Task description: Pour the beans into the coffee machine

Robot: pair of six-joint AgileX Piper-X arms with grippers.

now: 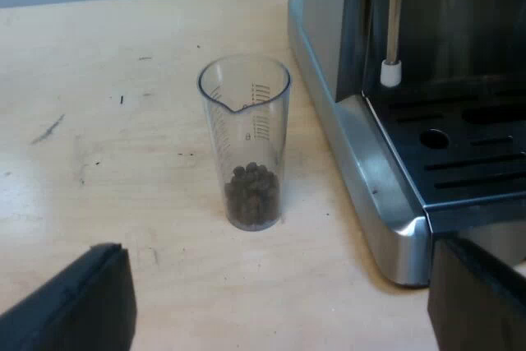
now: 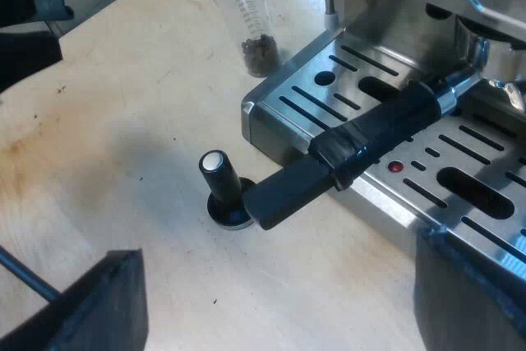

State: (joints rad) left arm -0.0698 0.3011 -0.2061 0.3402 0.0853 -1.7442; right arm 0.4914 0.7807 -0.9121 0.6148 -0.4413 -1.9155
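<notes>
A clear measuring glass (image 1: 246,145) stands upright on the wooden table, with a small heap of coffee beans (image 1: 252,195) at its bottom. It is close beside the espresso machine (image 1: 353,121). My left gripper (image 1: 275,285) is open, a short way back from the glass, its fingers (image 1: 78,302) wide apart and holding nothing. In the right wrist view the same glass (image 2: 246,14) stands past the corner of the machine's drip tray (image 2: 329,92). My right gripper (image 2: 275,285) is open and empty, above the table near the tamper.
A tamper with a black knob (image 2: 222,191) stands on the table at the drip tray's corner. The metal holder's dark handle (image 2: 345,158) sticks out over the tray, locked into the machine. A steam wand (image 1: 392,30) hangs over the tray.
</notes>
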